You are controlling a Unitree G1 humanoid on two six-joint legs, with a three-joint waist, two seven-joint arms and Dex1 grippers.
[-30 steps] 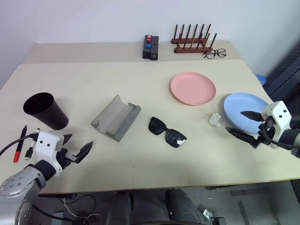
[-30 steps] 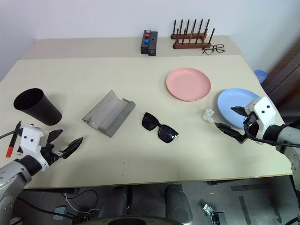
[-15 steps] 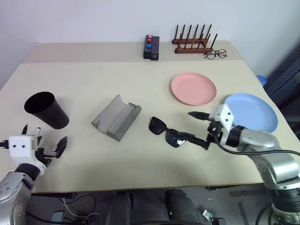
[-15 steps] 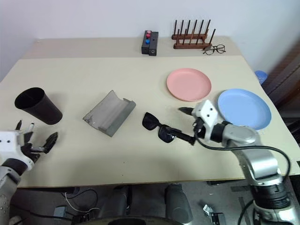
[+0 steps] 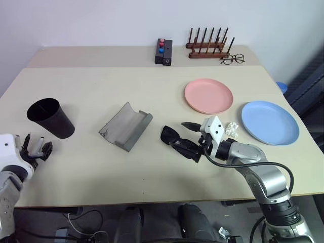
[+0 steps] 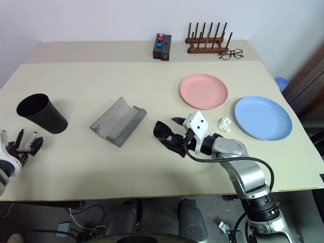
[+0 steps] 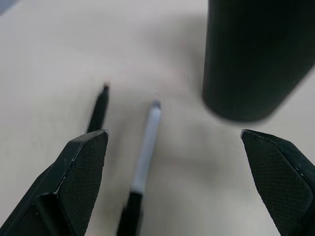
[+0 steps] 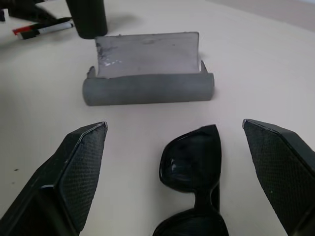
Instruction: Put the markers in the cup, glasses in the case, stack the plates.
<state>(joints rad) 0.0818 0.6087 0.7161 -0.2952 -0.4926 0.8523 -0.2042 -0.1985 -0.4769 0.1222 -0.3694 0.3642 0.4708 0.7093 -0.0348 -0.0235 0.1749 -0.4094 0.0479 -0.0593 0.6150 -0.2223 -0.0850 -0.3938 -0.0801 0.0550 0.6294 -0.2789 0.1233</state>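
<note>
On the pale beige desk (image 5: pixel 152 91), the right gripper (image 8: pixel 177 162) has its two black fingers spread wide, one on either side of the black-framed sunglasses with dark lenses (image 8: pixel 194 169), which lie on the desk untouched. Just beyond them lies the grey fabric-textured trough-shaped glasses case (image 5: pixel 125 126), open side up. The left gripper (image 7: pixel 174 167) is spread too, low over the desk's left edge, with the white-bodied marker with a black cap (image 7: pixel 145 157) lying between its fingers and the dark marker (image 7: pixel 98 110) beside it. The tall black tapered cup (image 5: pixel 50 118) stands upright nearby. The salmon pink round plate (image 5: pixel 208 95) and the light blue round plate (image 5: pixel 270 122) lie apart, a crumpled white scrap (image 5: pixel 232 128) between them.
</note>
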